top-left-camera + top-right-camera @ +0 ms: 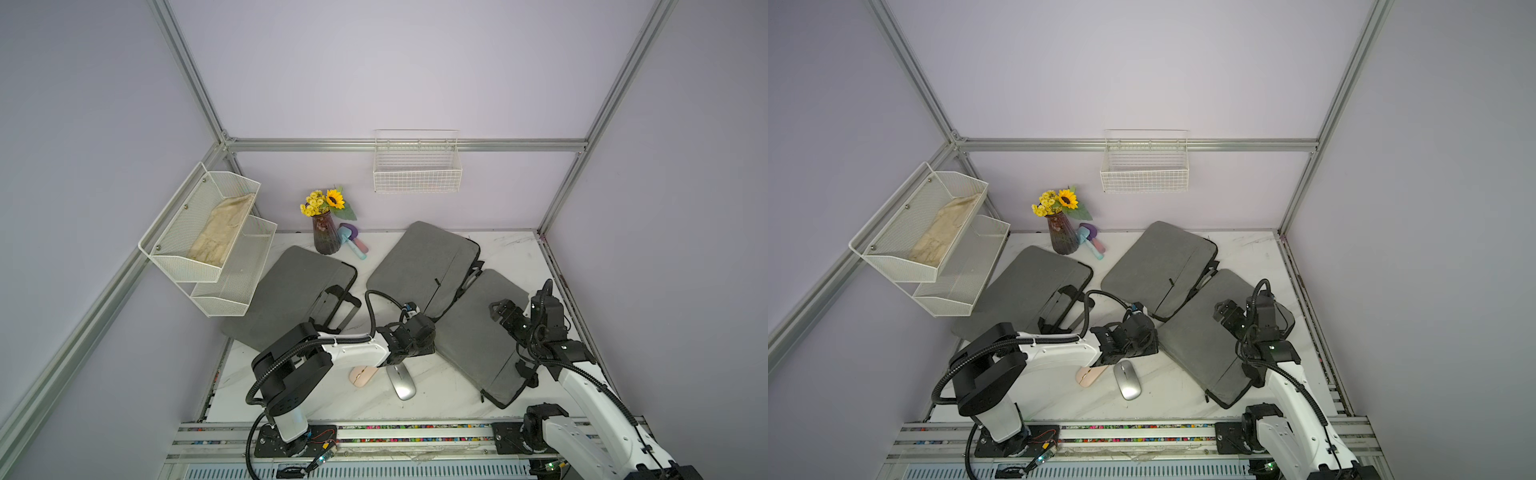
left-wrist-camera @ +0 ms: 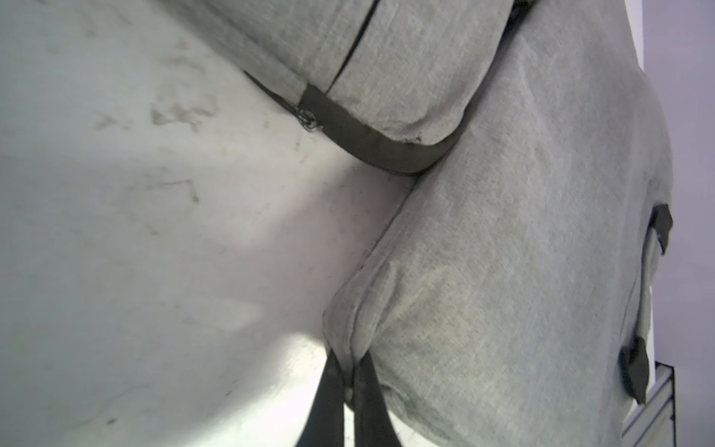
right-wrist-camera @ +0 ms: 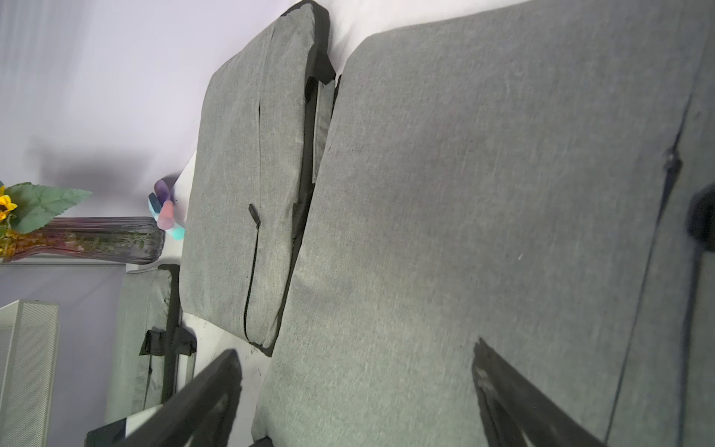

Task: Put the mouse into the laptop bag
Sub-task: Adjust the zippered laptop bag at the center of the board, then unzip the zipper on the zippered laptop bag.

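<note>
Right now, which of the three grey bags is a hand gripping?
The front-right bag, beneath the right hand: the left hand pinches its corner. The left bag and back bag lie ungripped.

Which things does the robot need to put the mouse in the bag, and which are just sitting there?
For the job:
- silver mouse
- pink mouse
- laptop bag by the right arm, corner pinched by the left gripper
- open right gripper over it

Just lying about:
- laptop bag by the shelf
- middle laptop bag
- flower vase
- pastel toy
- wire basket
- mesh shelf with cloth
</note>
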`<state>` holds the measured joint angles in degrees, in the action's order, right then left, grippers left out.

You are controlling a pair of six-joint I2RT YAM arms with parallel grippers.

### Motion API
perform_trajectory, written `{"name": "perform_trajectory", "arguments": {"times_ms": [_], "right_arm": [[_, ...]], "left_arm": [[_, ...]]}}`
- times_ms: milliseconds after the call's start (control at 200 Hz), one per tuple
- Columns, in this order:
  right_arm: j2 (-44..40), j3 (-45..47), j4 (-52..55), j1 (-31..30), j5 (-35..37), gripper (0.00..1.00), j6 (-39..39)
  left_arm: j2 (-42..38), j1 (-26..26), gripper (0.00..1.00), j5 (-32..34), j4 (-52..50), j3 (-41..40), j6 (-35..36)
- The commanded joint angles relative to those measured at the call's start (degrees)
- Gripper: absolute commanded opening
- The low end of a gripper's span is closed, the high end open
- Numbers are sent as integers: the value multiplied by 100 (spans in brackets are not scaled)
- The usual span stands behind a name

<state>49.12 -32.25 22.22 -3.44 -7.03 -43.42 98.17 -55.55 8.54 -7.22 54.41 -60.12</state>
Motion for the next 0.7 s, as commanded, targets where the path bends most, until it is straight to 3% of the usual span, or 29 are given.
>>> {"name": "perform_trajectory", "arguments": {"times_ms": [0, 65, 140, 195, 330, 545, 695], "right_arm": [[-26, 166, -159, -121, -196, 93, -77], [38, 330, -375, -265, -286, 91, -185], [211, 370, -478, -617, -194, 88, -373], [335, 237, -379, -1092, 67, 87, -560], [599, -245, 40, -2556, 995, 84, -1197], [690, -482, 833, -4743, 1935, 61, -2748], [1179, -843, 1780, -6493, 2856, 59, -4247]], "left_arm": [[-328, 246, 0, 418, 21, -112, 70], [-199, 275, 7, 99, 49, 57, 313], [-52, 272, 31, -46, 118, 148, 312], [-7, 275, 48, -113, 196, 136, 281], [-121, 273, 69, -132, 440, -125, 237], [-949, 272, 78, 28, 488, -650, 308], [-1601, 286, 78, 209, 187, -966, 356]]}}
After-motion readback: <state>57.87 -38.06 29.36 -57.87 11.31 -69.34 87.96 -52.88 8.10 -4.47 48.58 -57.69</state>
